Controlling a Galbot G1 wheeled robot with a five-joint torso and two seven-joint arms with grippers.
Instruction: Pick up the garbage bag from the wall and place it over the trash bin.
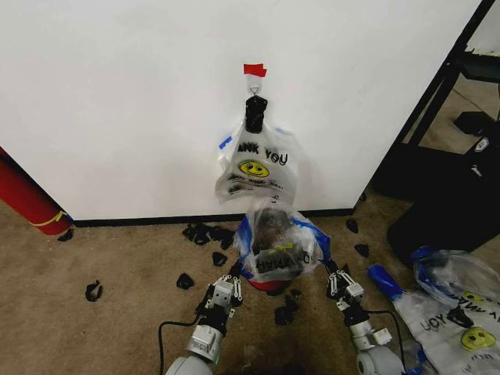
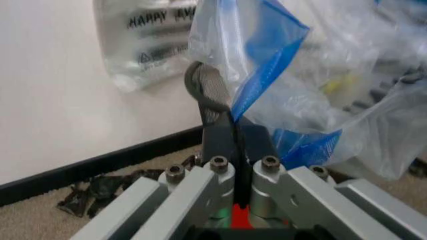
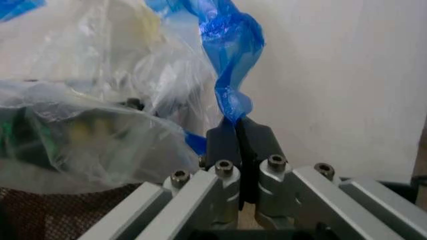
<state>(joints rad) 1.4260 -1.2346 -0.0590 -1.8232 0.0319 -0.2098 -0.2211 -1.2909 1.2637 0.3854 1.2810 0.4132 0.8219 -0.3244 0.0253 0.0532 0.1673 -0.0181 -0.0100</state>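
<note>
We see the garbage bag [image 1: 275, 242] draped over the trash bin [image 1: 266, 284], left gripper [image 1: 234, 275] and right gripper [image 1: 330, 272] each clamped on its blue-taped handles, near the wall [image 1: 117, 94].

Light: bright, even on the plain white wall [image 1: 117, 94].
Shadows: soft, faint.
Focus: wrist views blurred up close.

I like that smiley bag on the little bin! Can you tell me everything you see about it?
The thin see-through plastic bag with blue tape strips is draped over the small round black wire-mesh bin with a red base, below a similar bag hanging on the white wall. It looks crinkly, with black print and a yellow spot. The left gripper pinches one blue-taped handle; the right gripper pinches the other. Both sets of fingers are shut.
</note>
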